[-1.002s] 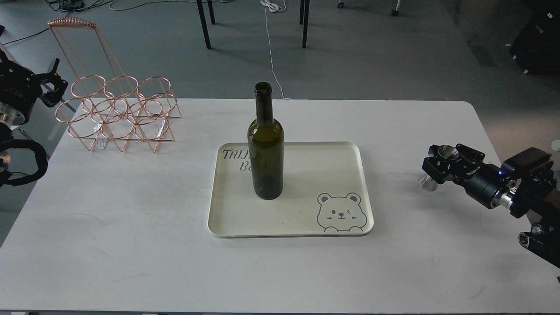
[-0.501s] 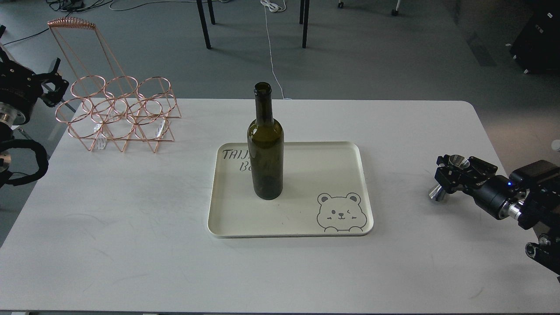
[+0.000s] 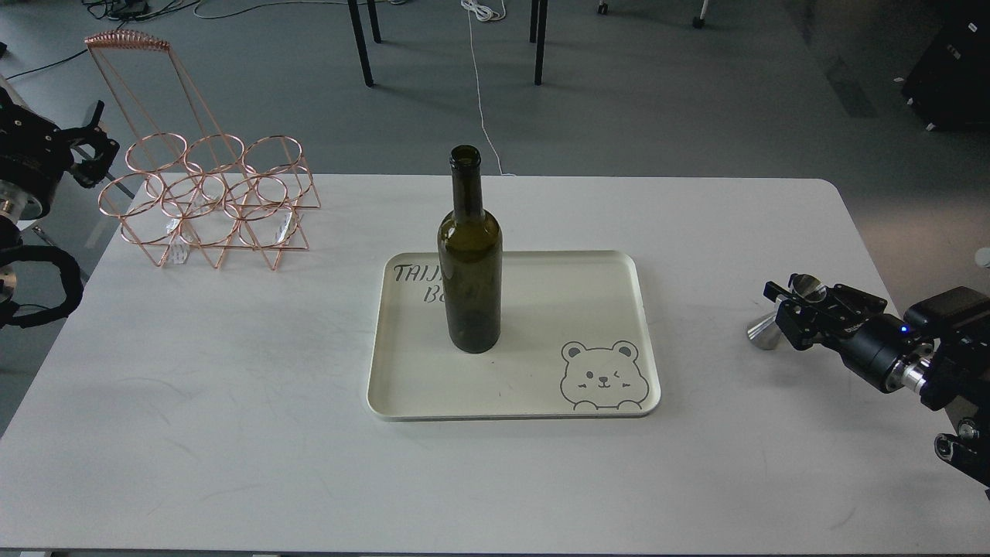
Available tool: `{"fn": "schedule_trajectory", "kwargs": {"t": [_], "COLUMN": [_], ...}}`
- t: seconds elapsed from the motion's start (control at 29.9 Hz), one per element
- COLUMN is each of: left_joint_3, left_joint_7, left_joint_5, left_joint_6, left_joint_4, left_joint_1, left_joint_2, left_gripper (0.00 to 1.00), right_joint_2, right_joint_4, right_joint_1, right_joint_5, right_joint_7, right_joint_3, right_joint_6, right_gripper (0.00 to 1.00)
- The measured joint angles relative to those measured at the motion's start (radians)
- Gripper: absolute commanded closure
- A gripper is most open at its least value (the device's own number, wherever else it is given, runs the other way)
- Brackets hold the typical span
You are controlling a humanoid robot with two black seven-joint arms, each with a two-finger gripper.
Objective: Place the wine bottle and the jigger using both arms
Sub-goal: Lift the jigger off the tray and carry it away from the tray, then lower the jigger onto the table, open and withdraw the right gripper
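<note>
The wine bottle (image 3: 469,263), dark olive-green glass with no label, stands upright on the left half of the cream tray (image 3: 619,267). The jigger (image 3: 766,331), small and shiny, is tilted at the table's right side, its base at or just above the tabletop and its upper cup leaning right. My right gripper (image 3: 790,308) is closed around the jigger's waist, coming in from the right edge. My left gripper (image 3: 99,147) is open and empty, off the table's far left corner, beside the copper rack.
A copper wire bottle rack (image 3: 209,193) stands at the table's back left corner. The tray bears a bear drawing (image 3: 601,375) at its front right. The white table (image 3: 232,402) ends beneath my right arm. Chair legs and cables are on the floor behind.
My right gripper has moved down and to the right with the jigger, bringing its base down to the tabletop. The left arm and the bottle have barely moved.
</note>
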Motion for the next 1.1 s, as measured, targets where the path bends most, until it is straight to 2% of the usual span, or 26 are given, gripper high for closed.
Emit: {"fn": "schedule_trajectory", "kwargs": {"t": [0.4, 0.8, 0.97, 1.1], "left_joint_3": [-0.001, -0.001, -0.001, -0.001], "left_joint_7": [0.000, 0.000, 0.001, 0.004], "left_joint_5": [0.000, -0.001, 0.000, 0.000], "left_joint_6": [0.001, -0.002, -0.002, -0.003], "left_joint_4": [-0.002, -0.002, -0.005, -0.007], "left_joint_1": [0.000, 0.000, 0.000, 0.000], "left_joint_2": [-0.002, 0.021, 0.031, 0.043], "left_gripper": [0.02, 0.02, 0.02, 0.02], "right_joint_2": [-0.074, -0.299, -0.361, -0.370], "right_joint_4": [0.092, 0.283, 0.390, 0.412], "right_joint_1": [-0.043, -0.094, -0.046, 0.036], "right_joint_5": [0.000, 0.030, 0.165, 0.230], "right_joint_7": [0.000, 0.000, 0.000, 0.000], "right_joint_3": [-0.001, 0.008, 0.010, 0.009], "right_joint_6": [0.000, 0.000, 0.000, 0.000], "right_gripper": [0.32, 0.29, 0.27, 0.27]}}
